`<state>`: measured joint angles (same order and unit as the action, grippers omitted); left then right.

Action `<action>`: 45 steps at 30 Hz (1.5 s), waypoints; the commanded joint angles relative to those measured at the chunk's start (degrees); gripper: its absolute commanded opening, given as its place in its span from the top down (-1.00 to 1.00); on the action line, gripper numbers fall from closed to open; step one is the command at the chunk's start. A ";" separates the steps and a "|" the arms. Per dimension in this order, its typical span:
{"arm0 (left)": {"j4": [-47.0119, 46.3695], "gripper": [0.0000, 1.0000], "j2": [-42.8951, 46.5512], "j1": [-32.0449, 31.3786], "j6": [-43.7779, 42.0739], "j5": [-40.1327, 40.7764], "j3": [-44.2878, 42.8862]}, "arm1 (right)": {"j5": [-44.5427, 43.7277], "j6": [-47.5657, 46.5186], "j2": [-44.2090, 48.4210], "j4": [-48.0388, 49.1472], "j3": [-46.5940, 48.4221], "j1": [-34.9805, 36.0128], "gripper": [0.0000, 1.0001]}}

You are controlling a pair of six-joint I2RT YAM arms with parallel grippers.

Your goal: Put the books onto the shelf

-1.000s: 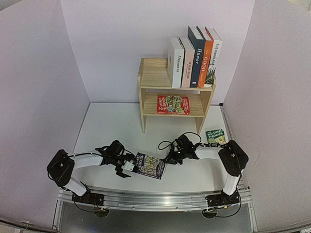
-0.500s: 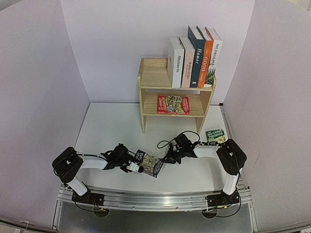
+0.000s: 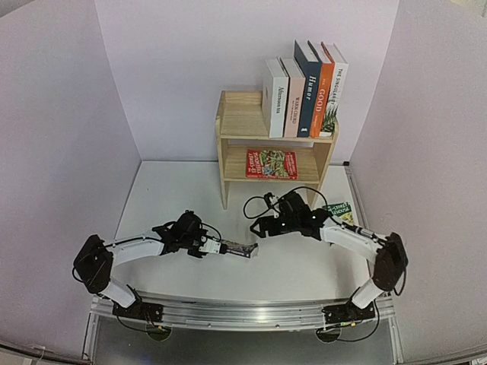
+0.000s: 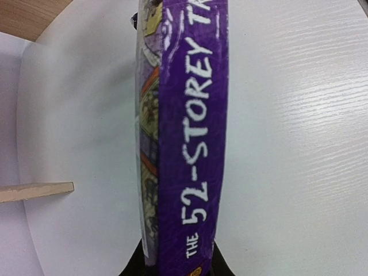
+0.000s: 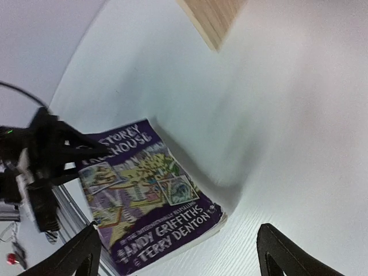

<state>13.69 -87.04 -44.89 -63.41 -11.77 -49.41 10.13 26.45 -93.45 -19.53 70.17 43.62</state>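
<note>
Left end effector (image 3: 215, 248) is clamping narrowly on a thin purple "52-Storey Treehouse" paperback (image 3: 239, 249), its dark fingers (image 4: 133, 269) pressing on either side of the spine end (the lettering is running away from the wrist camera). This purple paperback is turned on edge over the white tabletop (image 3: 175, 198), close to the middle of its near edge; whether it is touching the surface I cannot tell. Right end effector (image 3: 257, 226) is hanging just beyond it with jaws standing wide, gripping nothing. A light pine two-tier shelf (image 3: 242, 118) is standing at the tabletop's far edge. Five upright volumes are filling the right part of its top tier: a white book (image 3: 274, 87), a pinkish-white book (image 3: 293, 91), a navy book (image 3: 308, 84), an orange book (image 3: 324, 87) and a white palm-leaf book (image 3: 335, 84). A red-and-green paperback (image 3: 272, 163) is lying flat on the lower tier. A green paperback (image 3: 338, 211) is lying on the tabletop near its right edge, beside the shelf's right side panel.
</note>
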 commanded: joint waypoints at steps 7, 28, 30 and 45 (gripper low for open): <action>7.04 1.00 4.45 0.07 5.04 0.50 -4.04 | -2.13 -45.10 9.07 6.41 -7.05 15.12 -0.82; 9.33 0.35 9.40 3.31 18.48 -7.00 -6.53 | -12.67 -46.22 -6.98 12.61 -0.07 15.57 1.00; 11.30 -0.56 11.16 8.25 22.84 -12.93 -7.78 | -10.79 -45.60 -3.21 12.92 -1.40 15.21 1.00; 11.83 -0.99 19.87 15.97 30.28 -31.60 -14.13 | -4.00 -50.70 16.09 7.22 2.50 14.87 1.00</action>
<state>26.95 -67.16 -29.06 -36.29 -36.23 -58.59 4.53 -20.48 -78.98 -12.03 68.65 58.28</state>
